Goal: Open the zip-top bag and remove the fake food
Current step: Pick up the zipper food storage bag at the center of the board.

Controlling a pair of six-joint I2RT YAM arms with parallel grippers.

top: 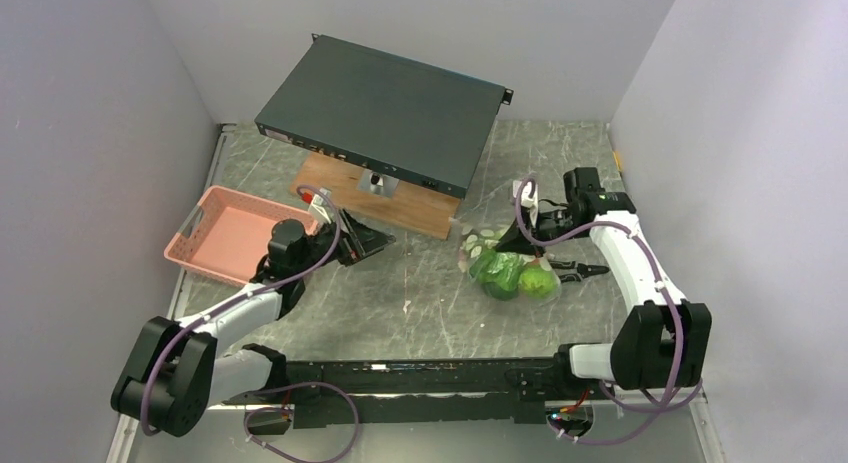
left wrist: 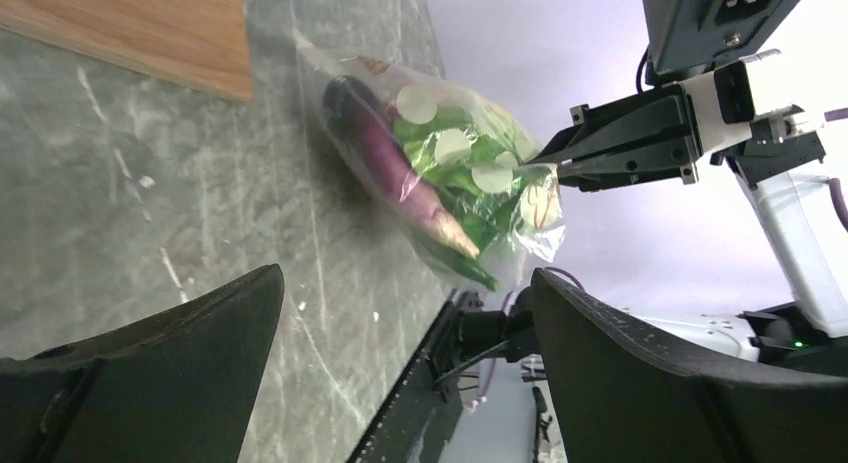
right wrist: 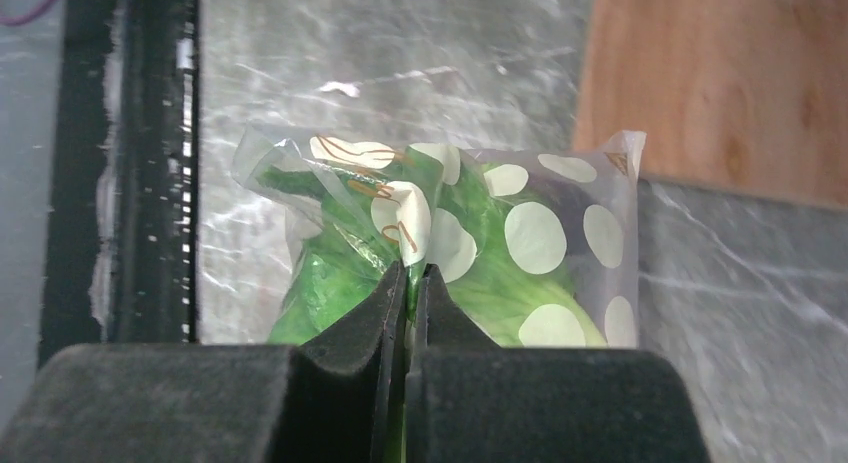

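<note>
The zip-top bag [top: 508,268] is clear plastic with white dots and sits on the table right of centre, stuffed with fake food. Green leafy pieces [right wrist: 500,283] and a dark purple-red piece [left wrist: 385,158] show through it. My right gripper [top: 505,243] is shut on a fold of the bag's plastic at its upper side; in the right wrist view the gripper [right wrist: 408,275] has its jaws pressed together on the film. My left gripper [top: 383,241] is open and empty, raised well above the table well to the left of the bag [left wrist: 440,173], pointing toward it. The zip strip does not show.
A pink mesh basket [top: 232,235] stands at the left. A black rack unit [top: 385,113] rests on a wooden block [top: 405,205] at the back centre. Black pliers [top: 582,271] lie just right of the bag. A black rail [top: 420,375] runs along the near edge.
</note>
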